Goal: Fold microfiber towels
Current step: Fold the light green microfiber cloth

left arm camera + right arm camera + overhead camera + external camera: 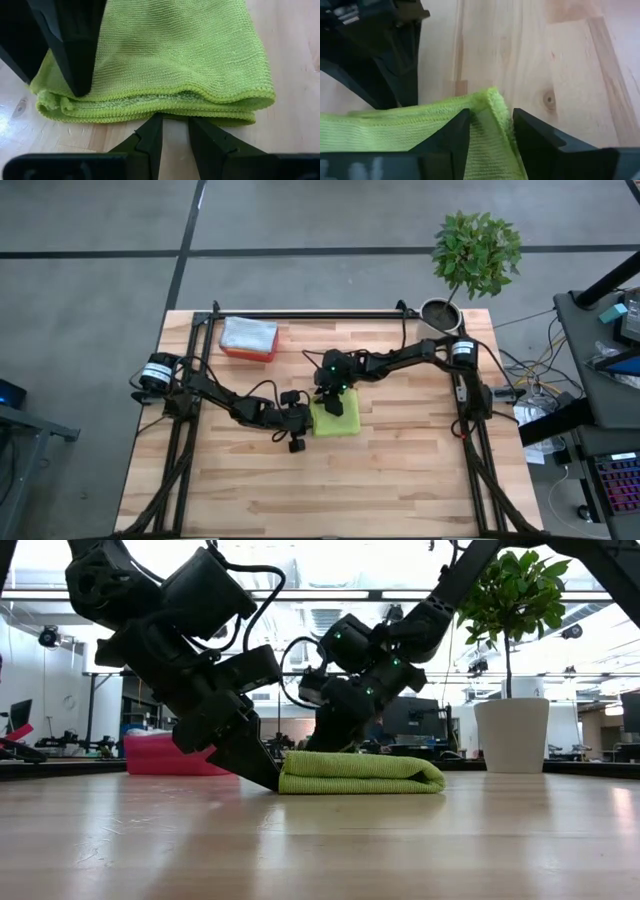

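A lime green towel lies folded in several layers on the table's middle; it also shows in the low view. My right gripper comes down on the towel's far left corner and is closing on it. My left gripper lies low on the table at the towel's left edge. Its fingers are a narrow gap apart with bare wood between them and their tips at the hem. I cannot tell whether they touch it. A light blue towel lies in the pink-red bin. The yellow towels are out of view. My right gripper has a raised ridge of the towel at its far left corner between its two fingers. The fingers slant down from the table's far side. The towel stays flat on the table, its layers stacked.
The pink-red bin stands at the table's far left. A potted plant stands at the far right corner. Bare wood lies toward the near edge.
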`<action>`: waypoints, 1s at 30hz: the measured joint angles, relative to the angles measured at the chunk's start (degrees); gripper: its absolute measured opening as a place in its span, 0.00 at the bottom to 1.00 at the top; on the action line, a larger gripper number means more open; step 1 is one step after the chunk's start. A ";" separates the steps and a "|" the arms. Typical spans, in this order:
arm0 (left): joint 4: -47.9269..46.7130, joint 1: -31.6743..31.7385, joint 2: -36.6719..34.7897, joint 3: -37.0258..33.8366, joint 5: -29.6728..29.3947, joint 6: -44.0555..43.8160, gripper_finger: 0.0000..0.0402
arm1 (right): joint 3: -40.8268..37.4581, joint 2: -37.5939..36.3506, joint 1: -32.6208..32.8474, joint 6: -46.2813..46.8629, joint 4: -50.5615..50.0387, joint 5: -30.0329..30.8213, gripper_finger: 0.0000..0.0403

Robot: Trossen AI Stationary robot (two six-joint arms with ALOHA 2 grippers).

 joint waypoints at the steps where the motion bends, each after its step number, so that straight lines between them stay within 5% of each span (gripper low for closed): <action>1: 0.00 0.00 0.02 0.00 0.00 0.00 0.20 | 0.00 -0.25 0.00 0.04 -0.02 0.04 0.34; 13: 0.17 0.00 0.02 -0.09 0.00 0.00 0.20 | 0.07 -1.37 -0.10 0.08 0.05 0.11 0.22; 21: 0.17 0.00 0.02 -0.11 0.00 0.00 0.20 | 0.07 -1.46 -0.09 -0.23 0.10 0.12 0.04; 30: 0.17 0.01 0.02 -0.10 0.00 0.00 0.20 | 0.63 -3.08 -0.09 -1.34 0.09 0.13 0.02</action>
